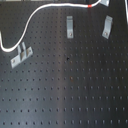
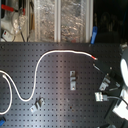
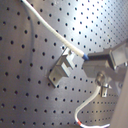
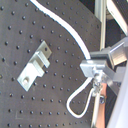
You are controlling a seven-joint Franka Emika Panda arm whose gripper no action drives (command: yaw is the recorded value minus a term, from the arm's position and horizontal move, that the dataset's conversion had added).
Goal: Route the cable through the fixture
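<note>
The white cable (image 1: 37, 14) runs from the first exterior view's left edge up and across the black pegboard to its red band (image 1: 90, 7) at the top right. There my gripper (image 1: 102, 3) is shut on the cable. In the second exterior view the cable (image 2: 47, 55) loops low at the left and runs on past the red band (image 2: 95, 59) into my gripper. Three metal fixtures stand on the board, at left (image 1: 21, 56), centre (image 1: 70, 26) and right (image 1: 107, 26). In both wrist views the cable (image 3: 55, 35) (image 4: 70, 27) leads into the grey fingers (image 3: 107, 57) (image 4: 100, 62), beside one fixture (image 3: 62, 70) (image 4: 35, 62).
The pegboard (image 1: 70, 90) stretches bare toward the first exterior view's bottom. Shelves with clutter (image 2: 60, 20) stand behind the board in the second exterior view. A slack white loop (image 4: 80, 100) hangs below the fingers in the wrist views.
</note>
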